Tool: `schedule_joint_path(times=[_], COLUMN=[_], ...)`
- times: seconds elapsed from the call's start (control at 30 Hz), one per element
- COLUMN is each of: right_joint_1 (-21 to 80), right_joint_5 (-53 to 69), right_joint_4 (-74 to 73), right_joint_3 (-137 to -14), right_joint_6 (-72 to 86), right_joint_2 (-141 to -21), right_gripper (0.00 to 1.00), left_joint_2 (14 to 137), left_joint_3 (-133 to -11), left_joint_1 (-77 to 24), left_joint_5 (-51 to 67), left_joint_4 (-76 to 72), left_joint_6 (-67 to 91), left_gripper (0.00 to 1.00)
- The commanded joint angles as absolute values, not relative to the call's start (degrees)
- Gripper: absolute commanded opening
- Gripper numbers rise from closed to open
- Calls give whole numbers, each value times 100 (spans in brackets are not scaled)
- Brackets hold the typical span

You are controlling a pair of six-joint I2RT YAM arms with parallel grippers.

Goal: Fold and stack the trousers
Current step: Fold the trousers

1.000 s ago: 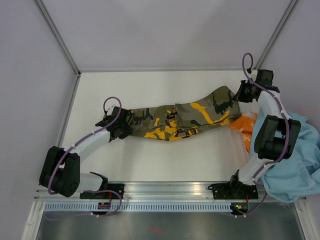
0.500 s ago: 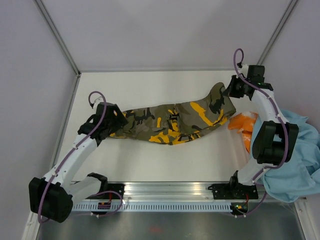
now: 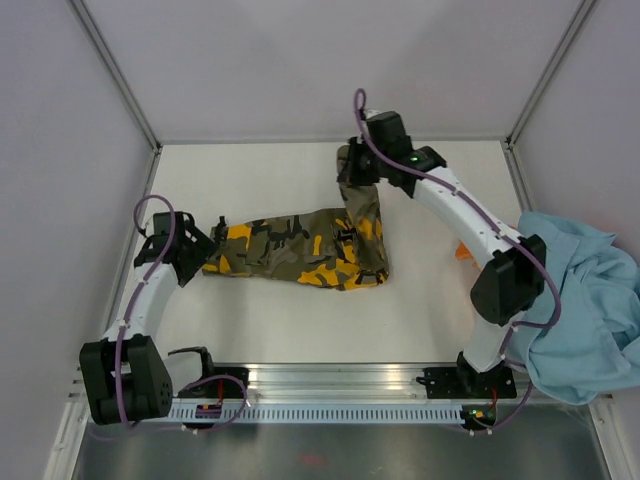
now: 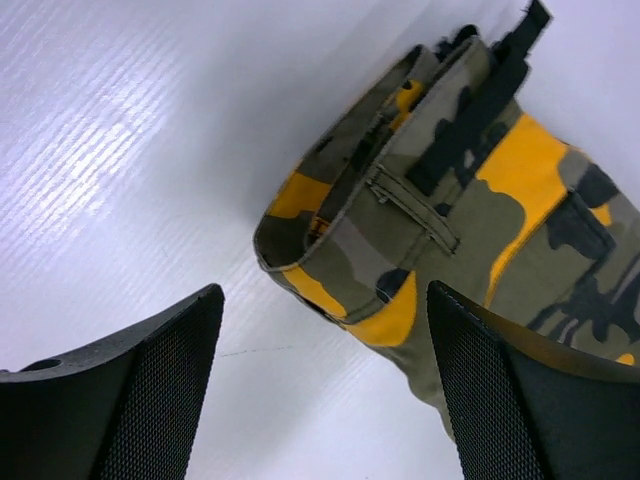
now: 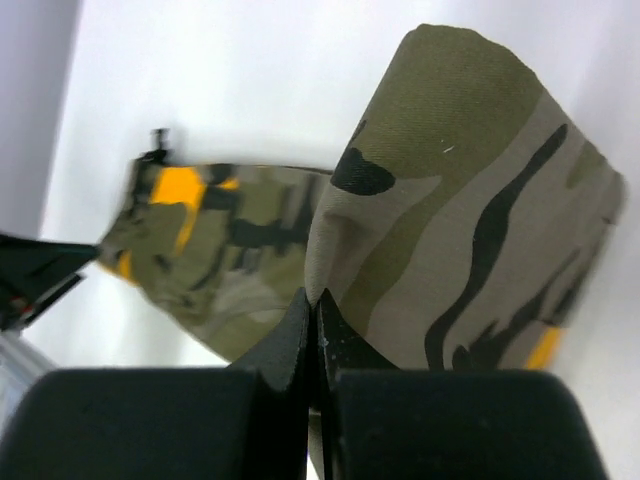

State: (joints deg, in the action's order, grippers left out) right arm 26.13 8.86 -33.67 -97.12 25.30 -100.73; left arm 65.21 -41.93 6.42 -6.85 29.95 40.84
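Note:
The camouflage trousers (image 3: 295,258) lie across the middle of the table, olive-grey with black and yellow-orange blotches. Their right end is lifted and turned back over the rest. My right gripper (image 3: 356,166) holds that raised end above the table, and in the right wrist view the gripper (image 5: 315,300) is shut on a fold of the trousers (image 5: 470,190). My left gripper (image 3: 198,258) stands open just left of the trousers' left end. In the left wrist view its fingers (image 4: 130,390) flank bare table, with the hem of the trousers (image 4: 450,210) just beyond them and untouched.
A plain light-blue garment (image 3: 580,300) is heaped at the right edge behind the right arm. A bit of orange garment (image 3: 462,250) peeks out beside it. Grey walls close the table at back and sides. A metal rail (image 3: 330,385) runs along the near edge.
My left gripper opened, let go of the trousers' left end and drew back to the left. My right gripper carried the other end up and leftward, folding it over.

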Motion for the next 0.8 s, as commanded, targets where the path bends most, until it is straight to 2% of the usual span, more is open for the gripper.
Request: schedule_joint_path(times=[0.0,0.07,0.2,0.37,0.53,0.77], right_joint_1=[3512,3822,4524,5044,5423,5642], right_joint_5=[396,212,97,35,-571,-597], right_joint_4=[-3427,-3489,-3279,-2911,-2804,-1909], right_joint_3=[-10755,-11301,-11855,-12445,-13120,-13307], right_joint_6=[3059,3120,3313,3428,3998,4930], right_joint_2=[-10765,-11203,-11776,-12461,-13244,-13834], right_gripper=[0,0,0,0,0,0], left_joint_2=[6671,6688,6987,7023,7014,6619], left_joint_3=[-4105,-3948,-3867,-3498,-3375,-3156], left_joint_1=[913,1019,1326,1380,1389,1389], left_joint_5=[-843,-940,-573,-343,-264,-887], left_joint_4=[2849,2603,2233,1908,1907,2232], left_joint_6=[4236,4228,4288,4473,4596,4895], left_gripper=[87,83,68,65,59,59])
